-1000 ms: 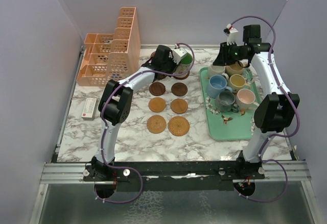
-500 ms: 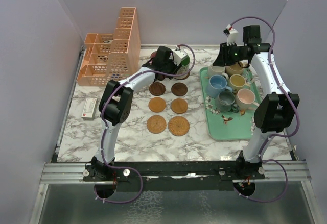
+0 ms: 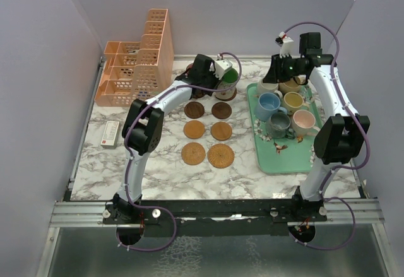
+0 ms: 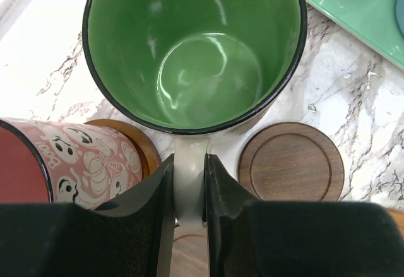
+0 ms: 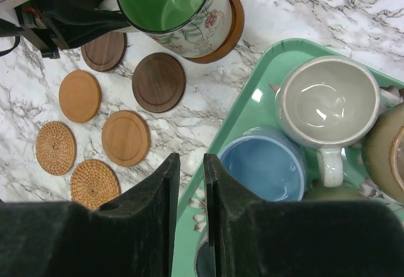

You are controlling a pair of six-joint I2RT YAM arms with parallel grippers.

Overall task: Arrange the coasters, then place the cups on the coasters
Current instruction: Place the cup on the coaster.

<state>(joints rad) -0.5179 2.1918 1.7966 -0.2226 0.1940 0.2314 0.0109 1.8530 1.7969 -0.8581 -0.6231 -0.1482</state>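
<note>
My left gripper [image 4: 189, 188] is shut on the white handle of the green cup [image 4: 192, 50]. The cup stands upright over a brown coaster [image 5: 230, 21] at the back of the table; I cannot tell whether it rests on it. A red cup [image 4: 38, 170] sits on a coaster beside it. Several bare coasters [image 3: 194, 129] lie in two columns in front. My right gripper [image 5: 191, 176] hovers over the tray's left rim, jaws slightly apart and holding nothing. Blue [image 5: 265, 163] and cream [image 5: 328, 103] cups stand on the tray with several others.
The mint-green tray [image 3: 278, 160] lies at the right. A peach lattice organiser [image 3: 136, 69] stands at the back left, close to the left arm. A small white box [image 3: 111, 134] lies near the left edge. Side walls close in the table.
The green cup has shifted slightly to the near right over its coaster, still in my left gripper. The right arm has not moved.
</note>
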